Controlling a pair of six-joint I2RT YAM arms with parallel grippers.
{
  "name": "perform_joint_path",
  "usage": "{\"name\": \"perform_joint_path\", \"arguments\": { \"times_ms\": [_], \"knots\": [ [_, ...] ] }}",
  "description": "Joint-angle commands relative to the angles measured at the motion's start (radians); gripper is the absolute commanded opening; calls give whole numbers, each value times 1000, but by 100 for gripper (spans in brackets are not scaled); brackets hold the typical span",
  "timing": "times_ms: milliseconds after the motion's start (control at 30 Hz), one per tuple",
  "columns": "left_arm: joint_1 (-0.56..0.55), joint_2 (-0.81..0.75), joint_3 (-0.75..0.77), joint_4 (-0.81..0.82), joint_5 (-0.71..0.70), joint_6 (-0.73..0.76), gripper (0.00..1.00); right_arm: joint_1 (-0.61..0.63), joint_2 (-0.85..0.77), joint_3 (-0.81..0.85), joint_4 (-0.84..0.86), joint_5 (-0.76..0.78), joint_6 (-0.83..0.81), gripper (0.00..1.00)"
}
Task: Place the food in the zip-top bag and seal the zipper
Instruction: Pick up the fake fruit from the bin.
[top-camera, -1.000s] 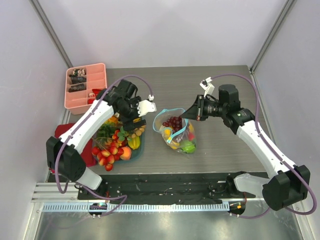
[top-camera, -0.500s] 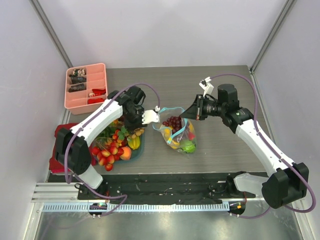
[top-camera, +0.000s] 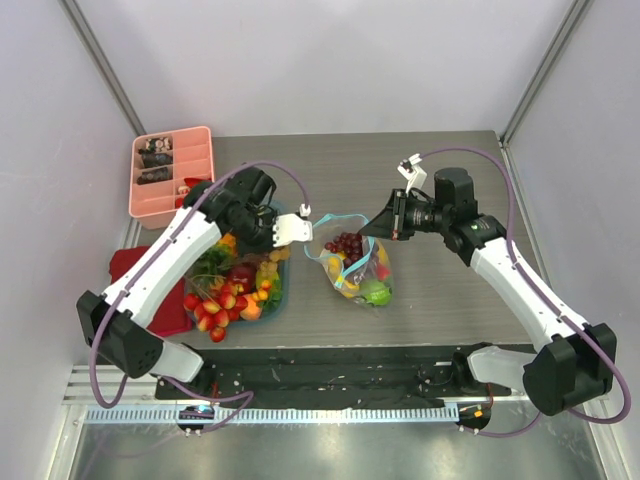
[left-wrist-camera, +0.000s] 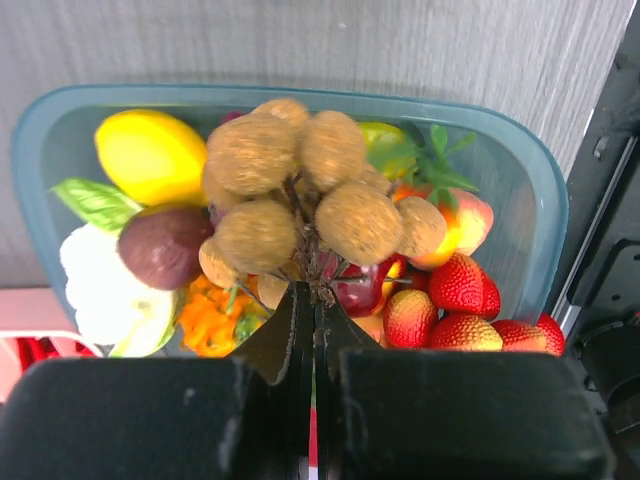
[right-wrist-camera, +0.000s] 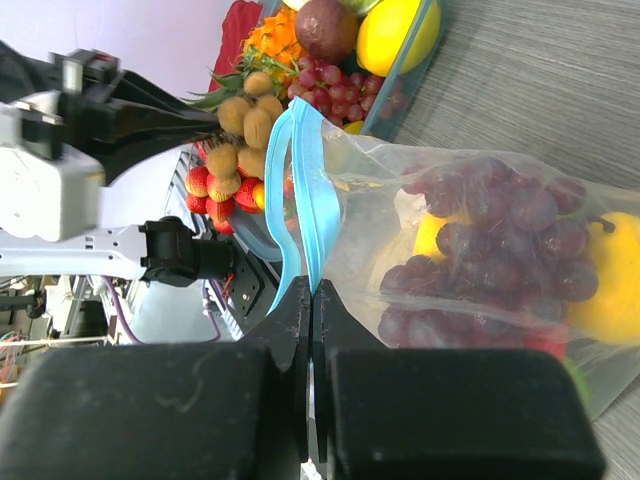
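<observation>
Left hand (left-wrist-camera: 312, 295) pinching the nut cluster (left-wrist-camera: 300, 190) by its stem over the tray (left-wrist-camera: 545, 200) just left of the bag (top-camera: 352, 262), right hand (right-wrist-camera: 312, 290) pinching its zipper (right-wrist-camera: 305, 180): judge best to lower the cluster deep past that lip before letting go.

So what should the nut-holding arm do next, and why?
Probably swing right, over the zip-top bag: the left gripper is shut on the nut cluster above the tray, and the right gripper pinches the zipper, keeping the mouth open.
</observation>
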Motion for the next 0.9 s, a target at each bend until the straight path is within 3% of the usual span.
{"name": "perform_joint_path", "arguments": {
  "times_ms": [0,233,367,400,533,700,867],
  "knots": [
    [3,-40,84,-17,26,-82,0,5,6,27,43,5,4,1],
    [83,3,366,36,169,-371,0,5,14,28,48,3,9,1],
    [94,-23,396,177,387,-597,0,3,14,21,48,2,12,1],
    [94,-58,373,228,419,-693,0,3,14,19,48,0,12,1],
    [87,-153,195,704,466,-992,0,2,18,17,48,-17,18,1],
    [-18,-153,106,921,333,-1131,0,2,23,14,57,-31,38,1],
    [-146,-191,-76,1133,37,-1162,0,-13,25,14,77,-54,84,1]
  ]
}}
